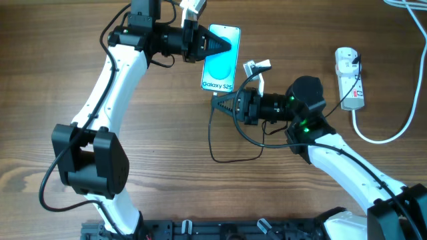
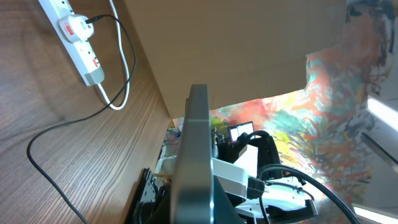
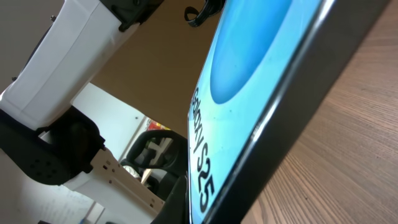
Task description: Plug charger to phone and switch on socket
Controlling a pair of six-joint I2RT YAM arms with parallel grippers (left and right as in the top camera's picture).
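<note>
Edge-on phone (image 2: 198, 134) at centre; socket (image 2: 86, 57) upper left; charger (image 2: 28, 151) trailing across table (image 2: 43, 93).

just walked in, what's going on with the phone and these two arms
The left gripper grips the phone by its side edge and seems to tilt it up off the wood. The right gripper sits at the phone's foot, apparently pinching the end of the charger, whose black cable loops across the table below. Whether the tip is in the port cannot be seen. The socket lies off to the right, with neither gripper near it.
</note>
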